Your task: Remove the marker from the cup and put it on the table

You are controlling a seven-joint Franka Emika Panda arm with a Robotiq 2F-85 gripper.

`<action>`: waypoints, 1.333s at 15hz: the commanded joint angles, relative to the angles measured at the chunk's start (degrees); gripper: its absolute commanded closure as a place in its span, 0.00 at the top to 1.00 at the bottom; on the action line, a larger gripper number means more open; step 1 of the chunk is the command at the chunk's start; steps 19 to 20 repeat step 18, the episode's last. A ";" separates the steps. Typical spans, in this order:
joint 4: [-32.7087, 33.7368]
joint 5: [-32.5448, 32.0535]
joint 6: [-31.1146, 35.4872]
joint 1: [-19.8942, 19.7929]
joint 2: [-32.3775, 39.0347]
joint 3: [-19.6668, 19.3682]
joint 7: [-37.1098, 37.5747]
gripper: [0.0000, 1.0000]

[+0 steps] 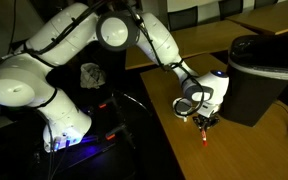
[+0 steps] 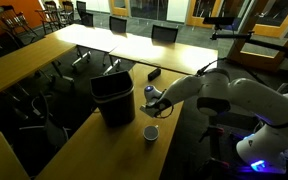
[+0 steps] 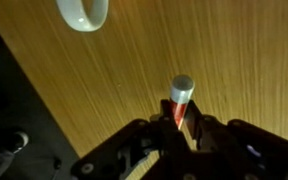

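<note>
In the wrist view my gripper [image 3: 180, 128] is shut on the red-orange marker [image 3: 179, 102]. The marker's grey-capped end sticks out past the fingertips over the brown wooden table [image 3: 234, 50]. The pale cup [image 3: 82, 12] stands apart from the marker at the top edge of that view, and its inside looks empty. In an exterior view the gripper [image 1: 205, 121] holds the marker [image 1: 205, 134] pointing down, just above the table [image 1: 254, 150]. In an exterior view the cup [image 2: 151, 133] stands on the table in front of the gripper [image 2: 152, 105]. The cup also shows in the wrist view with the marker.
A large black bin [image 1: 259, 75] stands on the table close beside the gripper; it also shows in an exterior view [image 2: 114, 100]. The table's edge [image 1: 159, 120] runs near the robot's base. More tables and chairs [image 2: 114, 40] stand behind.
</note>
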 commanded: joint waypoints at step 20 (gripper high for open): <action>-12.97 -6.16 -11.47 0.99 -24.11 4.49 -17.89 1.00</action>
